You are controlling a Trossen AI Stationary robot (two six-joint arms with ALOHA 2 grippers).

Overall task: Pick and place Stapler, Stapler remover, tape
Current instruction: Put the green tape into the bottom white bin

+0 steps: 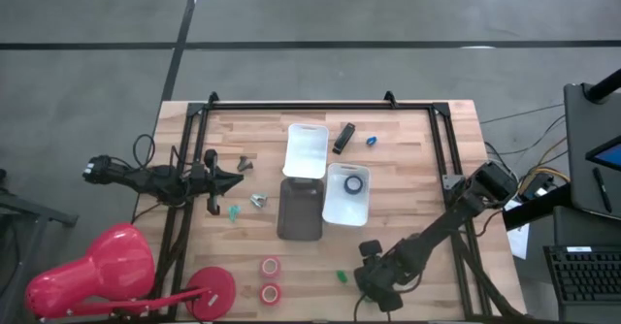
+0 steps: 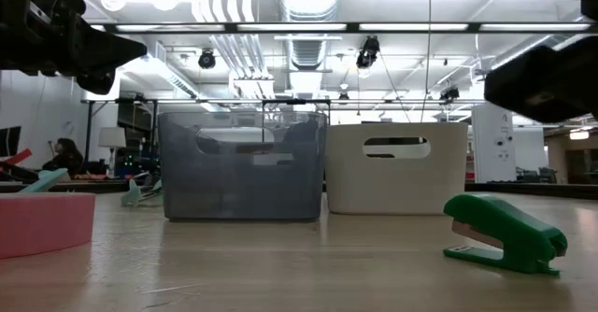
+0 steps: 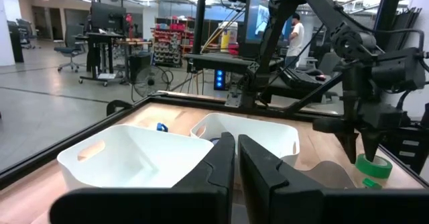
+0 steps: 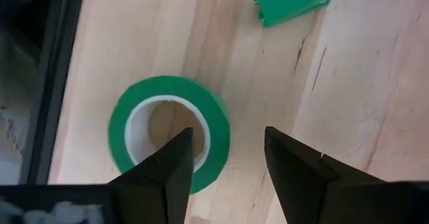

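Note:
My right gripper (image 4: pixel 224 160) is open and points down over the green tape roll (image 4: pixel 167 133) near the table's near edge. One finger (image 4: pixel 175 163) stands above the roll's open centre, the other (image 4: pixel 295 167) outside its wall. The left wrist view shows the same gripper (image 3: pixel 362 153) just over the green tape (image 3: pixel 373 165). The green stapler (image 1: pixel 342 276) lies flat beside it. Two red tape rolls (image 1: pixel 270 279) lie flat near the near edge. A blue roll (image 1: pixel 354 182) lies in a white tray (image 1: pixel 333 208). A black stapler (image 1: pixel 343 138) lies by the far edge. My left gripper (image 1: pixel 238 178) is shut and hovers at the table's left.
A second white tray (image 1: pixel 306 151) and a grey tray (image 1: pixel 300 212) stand mid-table. Small staple removers (image 1: pixel 258 201) and a teal one (image 1: pixel 235 210) lie near the left gripper. A black frame (image 1: pixel 310 105) borders the table. The near right corner is bare wood.

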